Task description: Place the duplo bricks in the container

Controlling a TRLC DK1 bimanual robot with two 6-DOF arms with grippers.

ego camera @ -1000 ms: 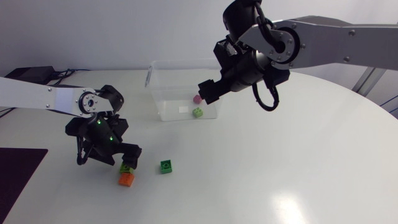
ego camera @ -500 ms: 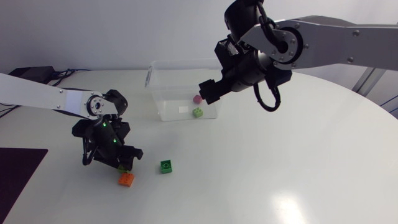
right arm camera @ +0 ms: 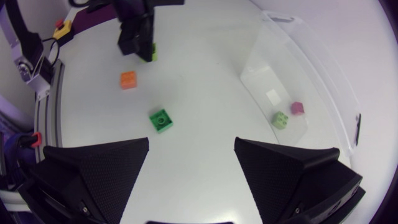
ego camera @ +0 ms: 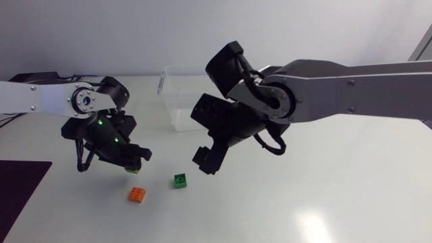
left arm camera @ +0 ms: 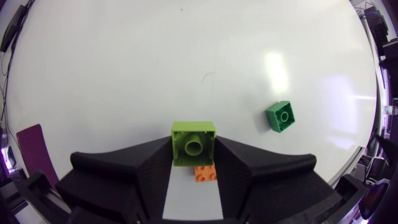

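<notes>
My left gripper (ego camera: 129,162) is shut on a lime green brick (left arm camera: 193,144) and holds it above the table. An orange brick (ego camera: 137,194) lies on the table just below it, also seen under the fingers as the orange brick (left arm camera: 205,173). A dark green brick (ego camera: 180,180) lies to its right. My right gripper (ego camera: 209,160) hangs open just right of and above that dark green brick (right arm camera: 160,119), with nothing between its fingers. The clear container (ego camera: 169,88) stands at the back, partly hidden by my right arm. The container (right arm camera: 298,68) holds a lime brick (right arm camera: 280,119) and a pink brick (right arm camera: 298,107).
A dark purple mat (ego camera: 17,192) lies at the table's front left edge. The white table (ego camera: 324,189) spreads wide to the right of both grippers.
My left gripper closed on the lime brick and lifted it off the orange brick. My right arm swung from over the container down and left, toward the dark green brick.
</notes>
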